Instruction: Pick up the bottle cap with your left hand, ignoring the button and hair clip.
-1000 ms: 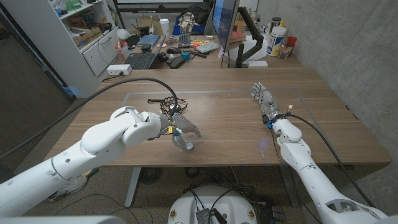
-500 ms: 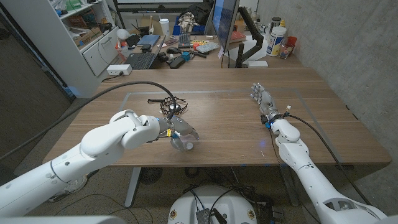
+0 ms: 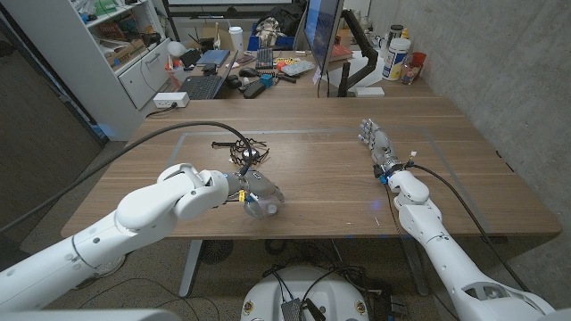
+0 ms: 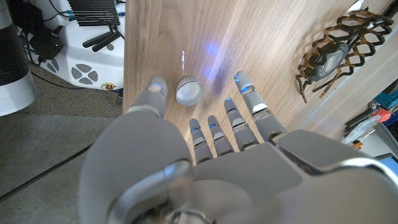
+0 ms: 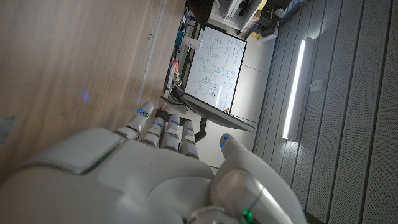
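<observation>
Left hand [image 4: 205,155] hovers over bottle cap [image 4: 188,91] near table's [image 3: 446,169] front edge, fingers apart, holding nothing — thumb one side, fingers other. Cap looks small, light, rigid, low, likely slippery: pinch across rim. Hair clip [image 4: 339,46] well apart. Right hand [image 3: 379,143] empty, fingers extended

Bottle cap on the wooden table, under the left hand

The bottle cap [image 4: 188,91] is small, round and pale, whitish with a lighter centre, lying flat on the wood close to the table's near edge. It sits between the thumb and the other fingers [image 4: 247,93] of the left hand [image 3: 260,197], just beyond the fingertips, with no visible contact. From the head view it is still visible at the hand's fingertips.
</observation>
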Robot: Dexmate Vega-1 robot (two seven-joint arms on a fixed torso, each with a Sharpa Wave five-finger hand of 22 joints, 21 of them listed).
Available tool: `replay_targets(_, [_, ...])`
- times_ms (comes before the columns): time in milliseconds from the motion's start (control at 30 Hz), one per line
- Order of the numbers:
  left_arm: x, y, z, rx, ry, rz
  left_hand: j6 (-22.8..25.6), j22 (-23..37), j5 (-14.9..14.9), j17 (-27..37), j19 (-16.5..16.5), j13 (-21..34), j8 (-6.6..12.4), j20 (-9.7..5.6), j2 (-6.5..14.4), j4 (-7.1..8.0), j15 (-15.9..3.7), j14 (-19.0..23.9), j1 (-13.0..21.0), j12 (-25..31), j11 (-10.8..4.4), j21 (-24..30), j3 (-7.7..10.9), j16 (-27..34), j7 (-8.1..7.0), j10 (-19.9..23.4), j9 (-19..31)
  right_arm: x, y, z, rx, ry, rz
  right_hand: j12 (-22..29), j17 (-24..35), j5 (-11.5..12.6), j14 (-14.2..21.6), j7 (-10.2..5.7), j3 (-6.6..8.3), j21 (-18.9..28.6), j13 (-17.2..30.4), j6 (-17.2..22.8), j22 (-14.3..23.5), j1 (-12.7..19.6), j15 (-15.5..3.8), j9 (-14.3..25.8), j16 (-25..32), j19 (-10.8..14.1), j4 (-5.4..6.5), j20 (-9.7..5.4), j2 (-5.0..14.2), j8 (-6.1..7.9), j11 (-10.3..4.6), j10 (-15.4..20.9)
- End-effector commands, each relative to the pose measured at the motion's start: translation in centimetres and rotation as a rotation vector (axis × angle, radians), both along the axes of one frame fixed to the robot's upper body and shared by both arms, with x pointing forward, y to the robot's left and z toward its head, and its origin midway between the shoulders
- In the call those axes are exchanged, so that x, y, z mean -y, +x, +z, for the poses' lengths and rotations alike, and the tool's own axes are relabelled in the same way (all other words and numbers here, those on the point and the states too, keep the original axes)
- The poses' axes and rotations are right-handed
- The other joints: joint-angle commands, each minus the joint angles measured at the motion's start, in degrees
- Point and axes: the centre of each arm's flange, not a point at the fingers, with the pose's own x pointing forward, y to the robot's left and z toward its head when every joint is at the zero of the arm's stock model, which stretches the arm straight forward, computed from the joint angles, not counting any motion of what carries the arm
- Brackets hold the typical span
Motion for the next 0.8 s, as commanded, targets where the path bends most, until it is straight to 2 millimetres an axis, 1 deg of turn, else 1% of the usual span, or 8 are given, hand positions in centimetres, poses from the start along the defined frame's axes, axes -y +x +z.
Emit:
replay_targets(33, [-0.2, 0.3, -0.6, 0.003, 0.011, 0.015, 1.0, 0.2, 0.3, 0.3, 0.6, 0.3, 0.55, -0.26, 0.1, -0.07, -7.01, 0.4, 1.0, 0.5, -0.28, 0.1, -0.42, 0.1, -0.11, 0.6, 0.2, 0.1, 0.1, -0.2, -0.003, 0.007, 0.003, 0.1, 0.1, 0.4, 0.1, 0.16, -0.03, -0.3, 0.2, 0.4, 0.2, -0.5, -0.34, 0.2, -0.1, 0.1, -0.05, -5.89, 2.47, 0.33, -0.04, 0.1])
replay_targets(100, [-0.2, 0.4, -0.7, 0.007, 0.017, 0.016, 1.1, 0.2, 0.3, 0.4, 0.6, 0.4, 0.66, -0.27, 0.1, -0.07, -7.04, 0.4, 1.2, 0.6, -0.30, 0.1, -0.53, 0.1, -0.12, 0.5, 0.2, 0.1, 0.1, -0.2, -0.002, 0.008, 0.003, 0.2, 0.1, 0.4, 0.1, 0.17, -0.01, -0.3, 0.2, 0.4, 0.2, -0.5, -0.29, 0.2, -0.1, 0.1, -0.09, -5.84, 2.49, 0.34, 0.18, 0.2])
replay_targets(533, [-0.5, 0.9, -1.5, -0.009, 0.010, 0.019, 1.4, 0.2, 0.1, 1.3, 0.7, 1.0, 1.01, -0.32, 0.4, 0.24, -7.05, 0.4, 2.0, 1.1, -0.34, 0.0, -1.69, -0.2, -0.13, 0.1, 0.3, 0.2, 0.1, -0.3, 0.000, 0.013, -0.001, 0.2, 0.1, 0.4, 0.1, 0.22, -0.02, -0.5, 0.2, 0.4, 0.2, -0.5, -0.27, 0.2, -0.1, 0.2, -0.11, -5.80, 2.47, 0.33, -0.01, 0.2])
replay_targets(633, [-0.5, 1.0, -1.6, 0.003, 0.017, 0.007, 1.5, 0.2, 0.1, 1.4, 1.2, 1.1, 1.12, -0.54, 0.3, 0.24, -7.25, 0.8, 2.2, 1.4, -0.57, 0.2, -1.94, -0.1, -0.13, 0.6, 0.3, 0.2, 0.1, -0.4, 0.000, 0.012, -0.003, 0.2, 0.1, 0.4, 0.1, 0.14, -0.01, -0.6, 0.2, 0.4, 0.2, -0.5, -0.28, 0.2, -0.1, 0.2, -0.14, -5.81, 2.47, 0.34, 0.05, 0.2])
replay_targets(733, [-0.4, 0.9, -1.7, 0.020, 0.013, -0.008, 2.5, 0.2, 0.1, 1.4, 2.5, 1.2, 1.57, -0.89, 0.3, -0.04, -7.75, 2.2, 3.0, 2.0, -0.83, 0.6, -1.98, 0.3, -0.09, 1.6, 0.3, 0.2, 0.1, -0.3, 0.001, 0.012, -0.004, 0.1, 0.1, 0.4, 0.1, 0.19, -0.02, -0.6, 0.2, 0.4, 0.2, -0.5, -0.30, 0.2, -0.1, 0.2, -0.13, -5.80, 2.47, 0.33, 0.03, 0.2])
replay_targets(800, [-0.5, 0.8, -1.6, 0.037, 0.014, -0.018, 3.3, 0.2, 0.1, 1.6, 3.1, 1.3, 1.96, -1.38, 0.9, -0.17, -7.90, 3.1, 3.8, 2.4, -1.01, 0.8, -1.76, 0.6, -0.10, 2.4, 0.4, 0.3, 0.0, -0.3, 0.001, 0.012, -0.005, 0.2, 0.1, 0.4, 0.1, 0.17, -0.02, -0.6, 0.2, 0.4, 0.2, -0.5, -0.27, 0.2, -0.1, 0.2, -0.13, -5.79, 2.48, 0.34, 0.11, 0.2])
